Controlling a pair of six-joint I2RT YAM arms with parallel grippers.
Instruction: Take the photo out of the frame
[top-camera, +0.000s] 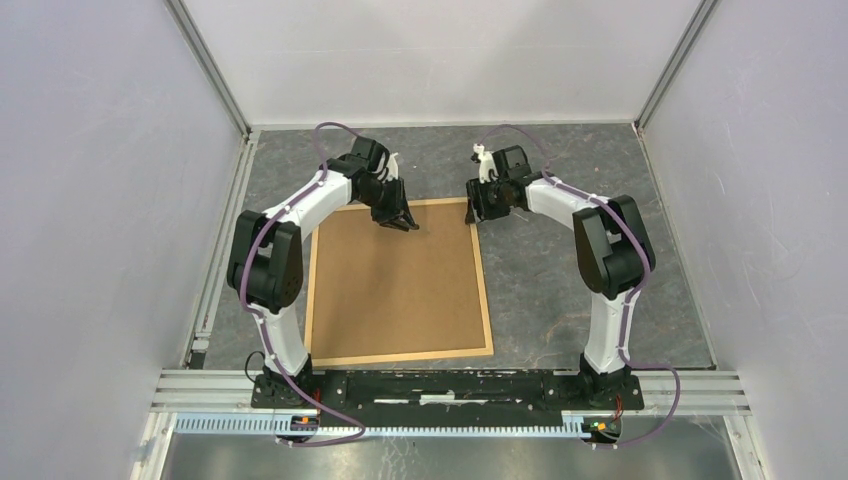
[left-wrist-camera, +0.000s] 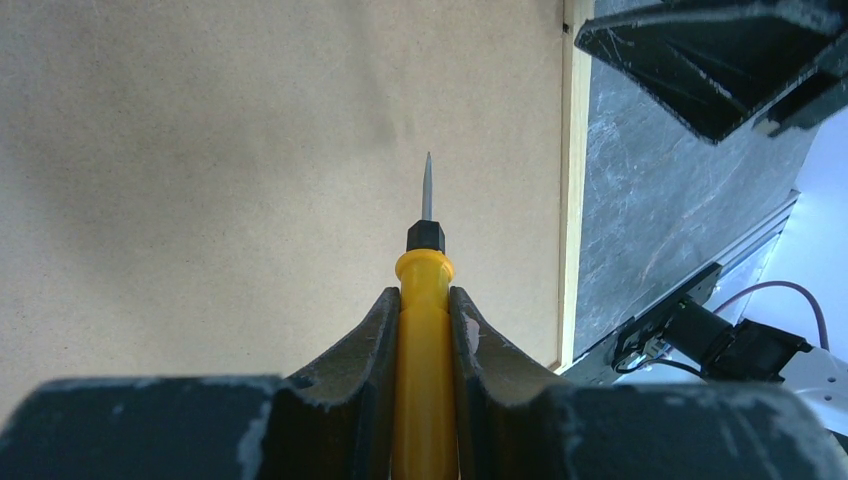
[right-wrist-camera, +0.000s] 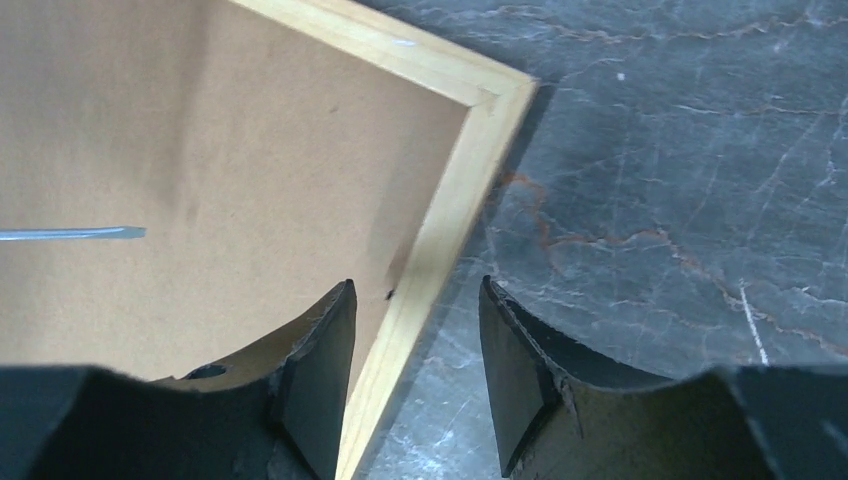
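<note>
The left pincer (left-wrist-camera: 425, 305) is clenched on a yellow-handled screwdriver (left-wrist-camera: 424, 268), its thin blade pointing ahead of the fingers over the brown back of the frame (top-camera: 487, 300), which lies face down beneath it. The right pincer (right-wrist-camera: 415, 345) is released, its fingers spread to either side of the frame's light-wood rim, with the corner just ahead.

Robot lab test cell: plain white panel walls (top-camera: 90, 150), aluminium extrusion rails (top-camera: 195, 385) round a grey marbled tabletop (top-camera: 560, 300), left arm (top-camera: 300, 205) and right arm (top-camera: 560, 200) bolted to a black base plate (top-camera: 400, 383), purple cables (left-wrist-camera: 770, 284) trailing loose.
</note>
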